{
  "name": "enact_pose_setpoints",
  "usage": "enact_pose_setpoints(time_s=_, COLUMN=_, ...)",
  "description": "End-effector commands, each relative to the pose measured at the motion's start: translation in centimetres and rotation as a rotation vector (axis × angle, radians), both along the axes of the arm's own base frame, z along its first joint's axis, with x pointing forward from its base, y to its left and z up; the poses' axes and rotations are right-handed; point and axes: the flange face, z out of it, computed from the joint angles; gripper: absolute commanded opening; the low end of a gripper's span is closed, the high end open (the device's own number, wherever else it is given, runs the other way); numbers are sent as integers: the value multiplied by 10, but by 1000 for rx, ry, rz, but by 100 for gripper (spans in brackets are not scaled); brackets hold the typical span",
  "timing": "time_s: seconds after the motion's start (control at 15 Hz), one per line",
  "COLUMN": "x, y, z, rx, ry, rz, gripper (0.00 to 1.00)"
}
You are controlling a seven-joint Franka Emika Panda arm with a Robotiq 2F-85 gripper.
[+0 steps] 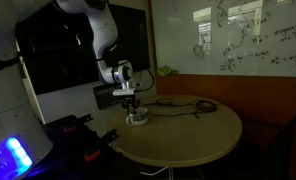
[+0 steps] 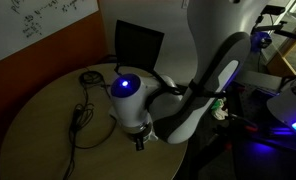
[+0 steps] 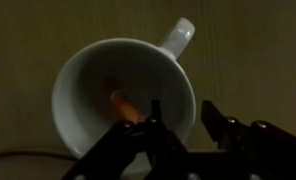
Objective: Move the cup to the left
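The white cup (image 3: 108,85) fills the wrist view, seen from above, with its handle (image 3: 178,35) pointing up and to the right and a pinkish-orange bit (image 3: 121,102) inside. My gripper (image 3: 181,113) is open and straddles the cup's right rim, with one finger inside the bowl and the other outside. Small gaps show on both sides of the wall. In an exterior view the cup (image 1: 137,118) stands on the round table (image 1: 193,132) right under the gripper (image 1: 134,106). In an exterior view the gripper (image 2: 140,141) hangs low over the table's near edge, and the cup is partly hidden.
A black cable (image 1: 184,105) lies looped on the table beyond the cup and also shows in an exterior view (image 2: 81,115). A dark monitor (image 2: 138,45) stands behind the table (image 2: 48,135). A whiteboard (image 1: 238,40) covers the wall. The table edge is close to the cup.
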Motion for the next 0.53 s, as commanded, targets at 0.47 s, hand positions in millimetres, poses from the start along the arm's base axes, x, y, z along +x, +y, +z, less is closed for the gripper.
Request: enact_pose_setpoints(time_s=0.47, x=-13, y=-60, z=99, rx=-19, ry=13, rz=-41, gripper=100)
